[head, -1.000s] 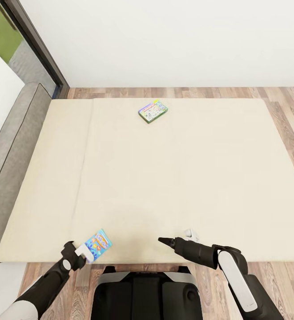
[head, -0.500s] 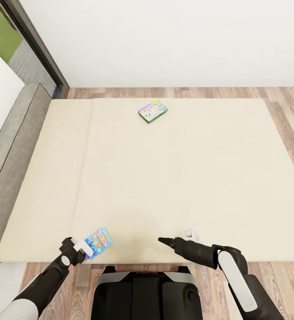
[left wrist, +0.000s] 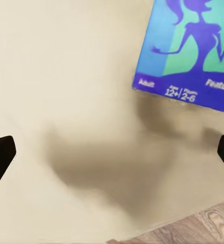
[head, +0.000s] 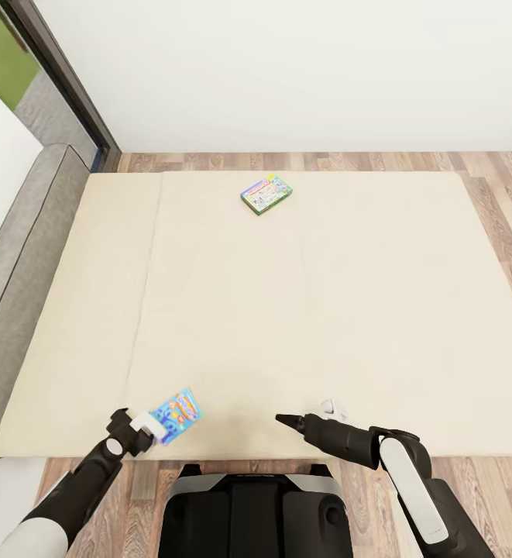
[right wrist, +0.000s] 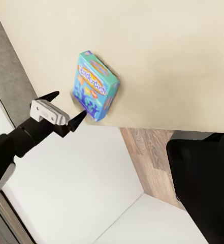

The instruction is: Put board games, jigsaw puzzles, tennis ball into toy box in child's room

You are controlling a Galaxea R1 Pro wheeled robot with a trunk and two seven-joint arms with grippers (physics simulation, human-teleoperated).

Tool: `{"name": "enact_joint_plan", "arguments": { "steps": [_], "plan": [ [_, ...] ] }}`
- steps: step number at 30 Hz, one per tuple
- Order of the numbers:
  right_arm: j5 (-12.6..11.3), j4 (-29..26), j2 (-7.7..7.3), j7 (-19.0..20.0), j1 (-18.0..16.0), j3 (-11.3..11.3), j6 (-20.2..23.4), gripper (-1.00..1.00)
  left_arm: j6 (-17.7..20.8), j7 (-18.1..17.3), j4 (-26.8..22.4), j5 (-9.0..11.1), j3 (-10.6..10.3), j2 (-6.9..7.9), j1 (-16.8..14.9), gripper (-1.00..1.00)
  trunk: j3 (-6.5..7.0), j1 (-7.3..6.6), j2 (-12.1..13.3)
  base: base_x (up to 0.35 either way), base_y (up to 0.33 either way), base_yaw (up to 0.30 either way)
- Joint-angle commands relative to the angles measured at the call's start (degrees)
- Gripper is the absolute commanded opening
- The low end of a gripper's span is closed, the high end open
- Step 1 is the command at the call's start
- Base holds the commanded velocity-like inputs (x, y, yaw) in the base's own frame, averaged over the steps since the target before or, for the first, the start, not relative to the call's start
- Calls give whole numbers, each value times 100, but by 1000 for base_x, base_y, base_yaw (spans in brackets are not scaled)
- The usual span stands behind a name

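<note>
The blue board game [head: 175, 413] lies flat on the cream bed [head: 302, 310], close to the bed's near edge, just ahead of my left gripper [head: 149, 428] and a little off to one side of the jaw line. In the left wrist view the box [left wrist: 190, 51] sits beyond the fingertips and not between them. The jaws stand apart, one dark fingertip [left wrist: 0, 155] at each margin with bare mattress between, so nothing is gripped. In the right wrist view the box [right wrist: 95, 85] is just past my left gripper's tips [right wrist: 63, 114], whether touching I cannot tell. Risks, as I judge them: the box is thin and flat, so closing from here may catch only a corner, or nudge it further away; pressing down could bury the fingertips in the mattress; a drag towards me could tip it over the edge onto the floor [head: 155, 480]. Second board game [head: 266, 194] lies well apart, far across the bed. Right gripper [head: 306, 415] hovers over the near edge; its jaw state I cannot tell.
</note>
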Motion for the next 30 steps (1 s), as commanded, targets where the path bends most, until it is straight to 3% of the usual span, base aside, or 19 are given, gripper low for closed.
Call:
{"name": "enact_joint_plan", "arguments": {
  "steps": [1, 15, 20, 27, 30],
  "plan": [
    [56, -2, -3, 52, -2, 1, 13, 100, 61, -47, -24, -41, -15, 4, 0, 100, -6, 3, -9, 0, 0, 0],
    [56, -2, -3, 59, -2, -3, 13, 100, 193, -149, -95, 71, 19, 9, 0, 100, -6, 3, -9, 0, 0, 0],
    [56, -2, -3, 61, -2, -47, 13, 100, 175, -249, -96, 137, 232, 14, 0, 100, -6, 3, -9, 0, 0, 0],
    [56, -2, 0, 71, -2, -198, 17, 100, 164, -727, -185, 152, 560, 46, 0, 100, -6, 3, -9, 0, 0, 0],
    [67, -22, -2, 73, -2, -230, 21, 100, 171, -1017, -298, 152, 816, 71, 0, 100, -6, 3, -9, 0, 0, 0]
  ]
}}
